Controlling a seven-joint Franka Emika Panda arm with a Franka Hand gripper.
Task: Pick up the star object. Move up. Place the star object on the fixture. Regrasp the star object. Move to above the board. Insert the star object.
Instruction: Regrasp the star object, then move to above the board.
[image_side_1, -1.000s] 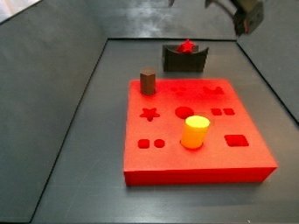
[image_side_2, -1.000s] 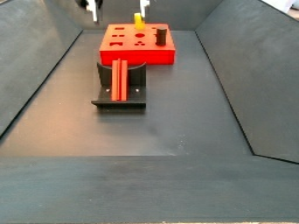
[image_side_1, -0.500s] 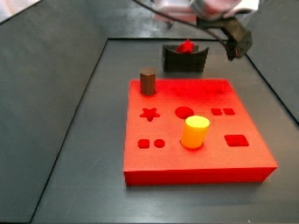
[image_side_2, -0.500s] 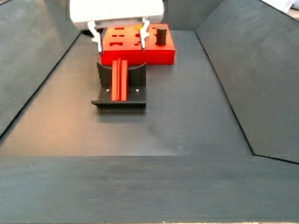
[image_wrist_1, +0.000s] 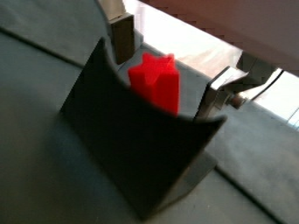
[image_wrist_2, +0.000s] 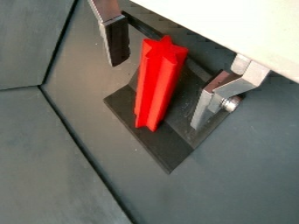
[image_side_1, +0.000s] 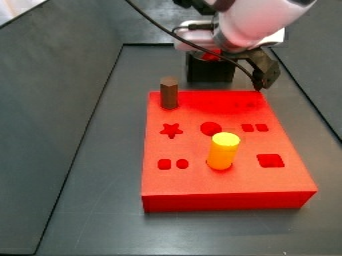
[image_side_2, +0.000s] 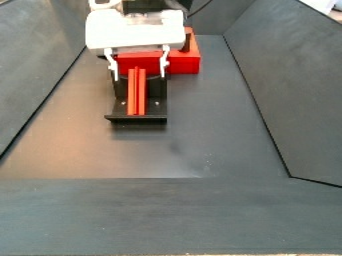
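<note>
The star object (image_wrist_2: 156, 83), a long bright red peg, lies along the fixture (image_wrist_2: 163, 149), a near-black block on a base plate. My gripper (image_wrist_2: 163, 70) is open and straddles the peg, one silver finger (image_wrist_2: 114, 39) on each side with a gap to the peg. In a side view the gripper (image_side_2: 136, 64) hangs low over the far end of the star object (image_side_2: 138, 90) on the fixture (image_side_2: 136, 112). In a wrist view the peg's star-shaped end (image_wrist_1: 155, 80) rises from the fixture's notch (image_wrist_1: 128, 144). The board (image_side_1: 227, 150) lies in front of the fixture (image_side_1: 207, 70).
A yellow cylinder (image_side_1: 223, 150) and a dark brown cylinder (image_side_1: 170, 92) stand in the board. The board (image_side_2: 190, 56) sits just beyond the fixture. Sloped dark walls (image_side_2: 267, 90) enclose the floor on both sides.
The gripper has come down from high above and now sits low over the fixture, its open fingers on either side of the star object. The peg has not moved.
</note>
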